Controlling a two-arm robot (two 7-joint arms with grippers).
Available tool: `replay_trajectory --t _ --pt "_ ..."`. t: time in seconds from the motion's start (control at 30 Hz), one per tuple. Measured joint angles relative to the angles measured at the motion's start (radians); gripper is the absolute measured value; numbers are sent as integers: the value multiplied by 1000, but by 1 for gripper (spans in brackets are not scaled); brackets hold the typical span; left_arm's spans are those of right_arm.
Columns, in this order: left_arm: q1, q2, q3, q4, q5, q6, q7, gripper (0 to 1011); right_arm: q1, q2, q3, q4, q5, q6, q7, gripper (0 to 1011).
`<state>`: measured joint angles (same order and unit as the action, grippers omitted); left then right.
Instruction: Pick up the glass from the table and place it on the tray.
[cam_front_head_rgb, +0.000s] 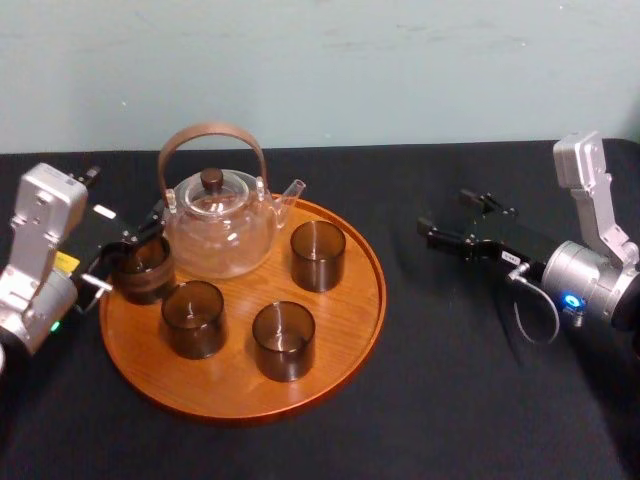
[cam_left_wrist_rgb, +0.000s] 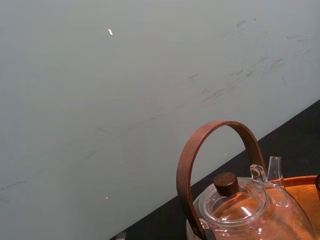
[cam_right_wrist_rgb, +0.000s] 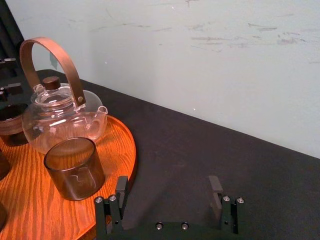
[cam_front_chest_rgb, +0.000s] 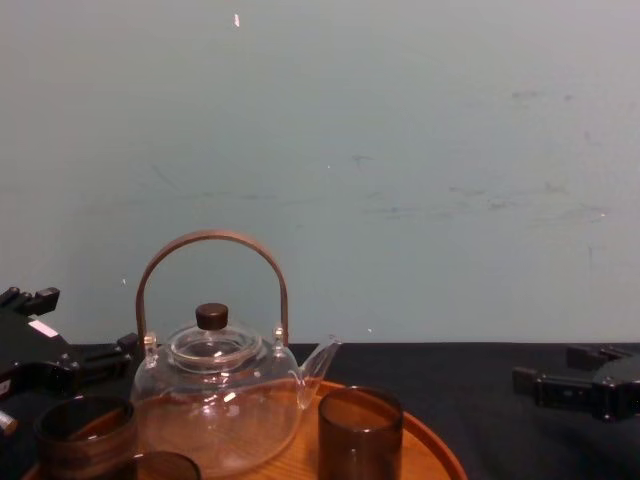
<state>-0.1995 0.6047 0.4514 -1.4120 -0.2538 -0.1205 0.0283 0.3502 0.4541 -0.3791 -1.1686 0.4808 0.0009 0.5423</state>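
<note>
Starting with the head view, the left gripper (cam_front_head_rgb: 127, 256) stands at the middle left of the frame with its jaws open around the glass (cam_front_head_rgb: 143, 272), one jaw on each side of its wall. The glass is upright, its long axis vertical. It is at the left rim of the tray (cam_front_head_rgb: 340, 320), just beside the teapot (cam_front_head_rgb: 220, 222). Its base rests on the wood. Three other tumblers (cam_front_head_rgb: 283, 340) stand on the tray toward the centre and lower part. The right gripper (cam_front_head_rgb: 441, 211) hangs over the black surface (cam_front_head_rgb: 450, 400) at the right, well apart from the tray, with its jaws open and empty.

In the left wrist view, the teapot's arched handle rises at the lower right, with a piece of the tray rim beside it.

In the right wrist view, the right jaws stand wide apart at the bottom edge with nothing between them. The glass shows at the far left edge.

In the chest view, the glass is in the lower left corner, below the left gripper's dark body.

I judge that the left arm is much the nearer one. The free wood lies to the right of the glass, toward the tray's centre.
</note>
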Motion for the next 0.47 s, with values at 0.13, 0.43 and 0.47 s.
replay_trajectory --t 0.13,0.43,0.47 --pt "0 0 0 0 0 0 0 1001 0 0 0 0 0 0 1 1002" --pt "0 0 0 0 0 0 0 1001 0 1 0 -1 0 -1 2 1002" --pt "0 0 0 0 0 0 0 1001 0 1 0 -1 0 -1 2 1002"
